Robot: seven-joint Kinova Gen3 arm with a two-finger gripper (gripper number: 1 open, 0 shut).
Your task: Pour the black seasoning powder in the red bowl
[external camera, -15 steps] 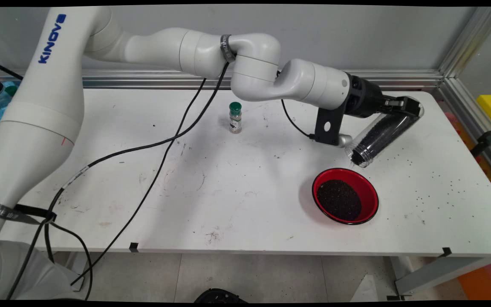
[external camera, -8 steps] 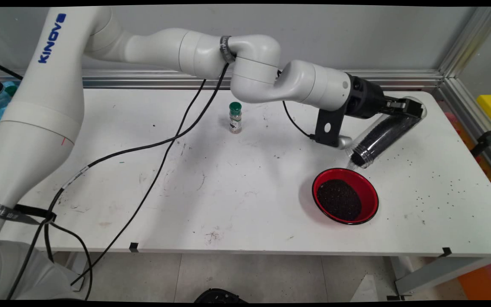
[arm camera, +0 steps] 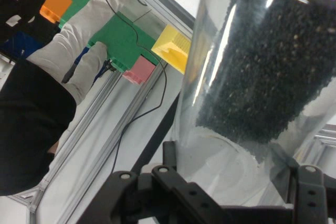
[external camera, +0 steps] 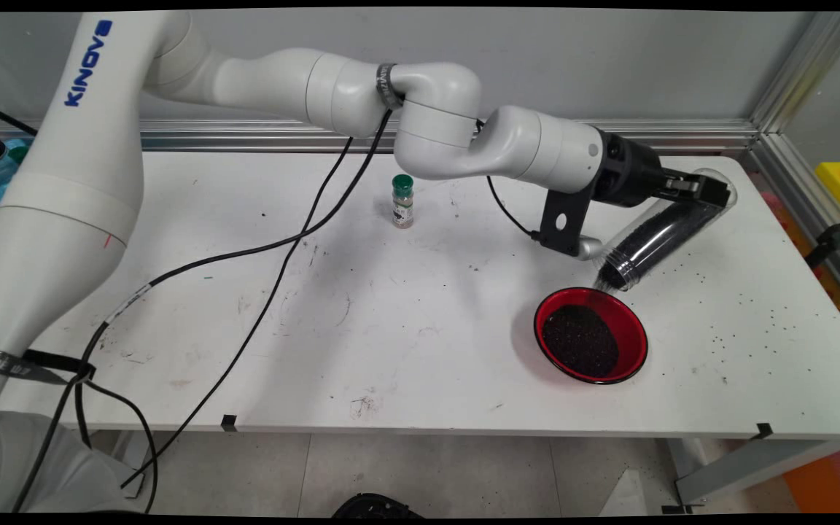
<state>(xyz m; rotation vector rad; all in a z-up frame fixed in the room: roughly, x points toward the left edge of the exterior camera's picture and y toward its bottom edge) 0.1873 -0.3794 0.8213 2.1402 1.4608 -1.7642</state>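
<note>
Red bowl [external camera: 590,335] sits nearest on the bench [external camera: 391,328], holding dark grains. Just behind and above, my pincer [external camera: 697,191] grips the clear jar [external camera: 657,233], tilted mouth-down. I judge the mouth must stay over the bowl, tilt slowly.

The white jointed arm [external camera: 362,91] is reaching from the upper left across to the right, its black two-finger gripper [external camera: 704,191] pointing right and slightly downward, fingers clamping a tilted clear plastic cylinder [external camera: 657,233].
</note>
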